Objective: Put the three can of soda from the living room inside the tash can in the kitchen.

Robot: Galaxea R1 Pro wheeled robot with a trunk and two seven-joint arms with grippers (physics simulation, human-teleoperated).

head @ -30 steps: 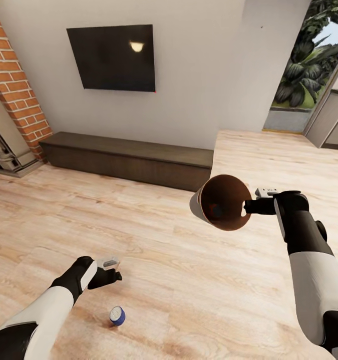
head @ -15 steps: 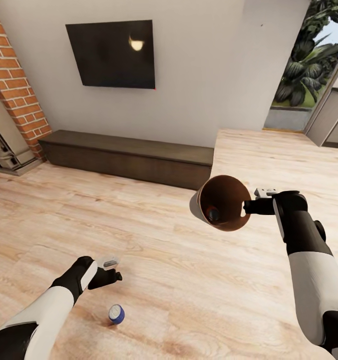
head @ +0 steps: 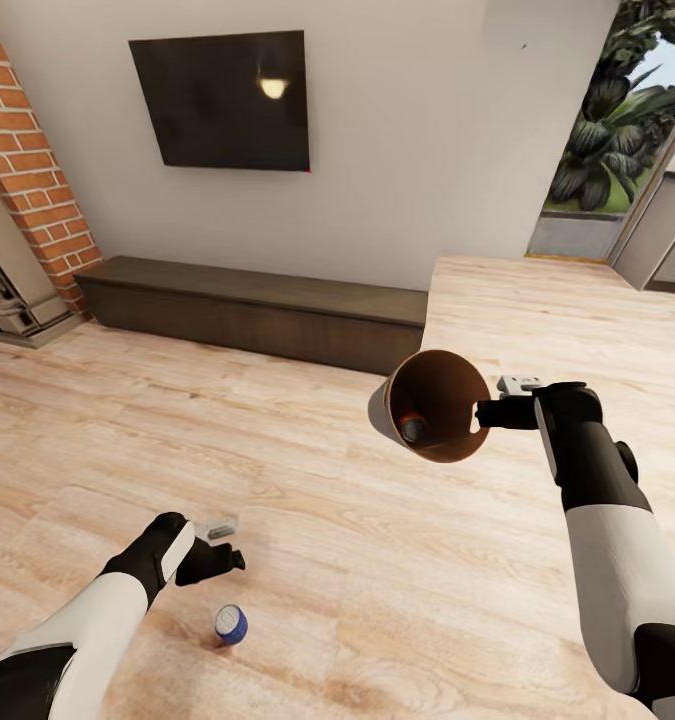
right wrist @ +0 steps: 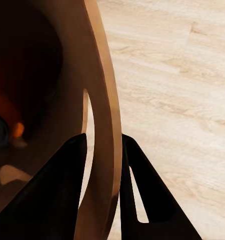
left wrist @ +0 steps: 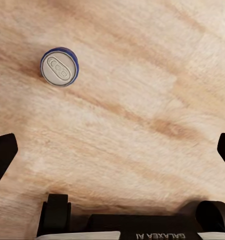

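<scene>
A home living room. A black flat television [head: 220, 101] hangs on the white wall above a long dark wooden bench [head: 252, 308]. Red brick fireplace [head: 25, 190], pale wood-plank floor [head: 307, 520].

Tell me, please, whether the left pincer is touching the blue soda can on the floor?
Apart. The left wrist view shows the left pincer open above the floor, with bare wood planks between its fingers and the upright blue can.

The right hand [right wrist: 103, 165] pinches the tash can's [right wrist: 100, 100] coppery rim between dark fingers [right wrist: 57, 190]; an orange can [right wrist: 7, 117] lies inside, above the wood-plank floor [right wrist: 177, 75].
</scene>
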